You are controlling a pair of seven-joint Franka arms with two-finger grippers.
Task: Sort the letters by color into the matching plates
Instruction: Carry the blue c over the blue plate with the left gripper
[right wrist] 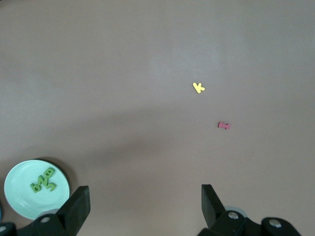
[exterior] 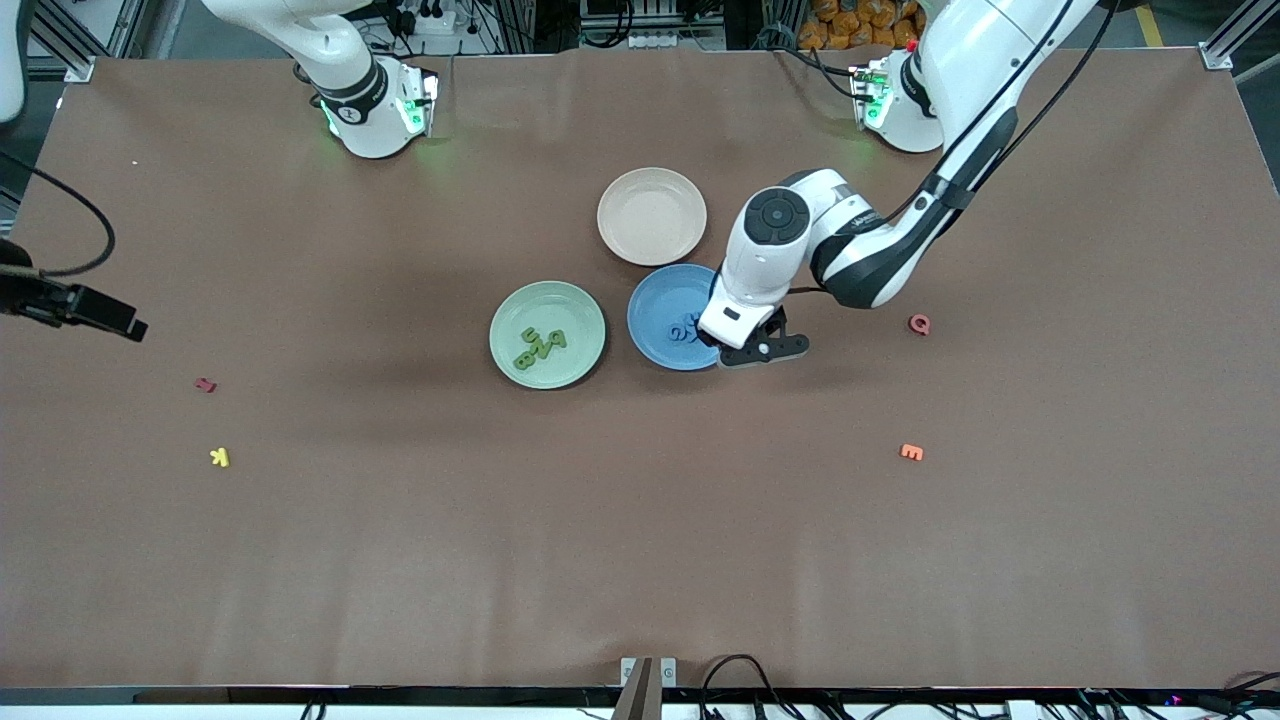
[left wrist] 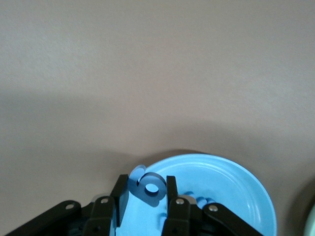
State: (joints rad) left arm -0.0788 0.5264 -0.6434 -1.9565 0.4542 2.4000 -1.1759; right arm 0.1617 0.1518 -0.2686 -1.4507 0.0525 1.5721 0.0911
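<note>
Left pincer [left wrist: 143, 192]: over the blue plate [left wrist: 236, 187], fingers clamped on a blue letter [left wrist: 149, 187] (more blue letters [exterior: 683, 331] lie in the plate beneath).

Green plate [exterior: 580, 320]: beside the blue one, toward the right arm's end, holding green letters [exterior: 537, 346].

Right pincer [right wrist: 142, 204]: jaws spread wide, empty, waiting above bare bench [right wrist: 147, 73].

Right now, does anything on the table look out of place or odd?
Nothing looks spilled or damaged. The green foam letters lie piled in the pale green round plate. The left end effector holds a blue foam letter flat over the medium blue round plate. The right end effector waits, open.
</note>
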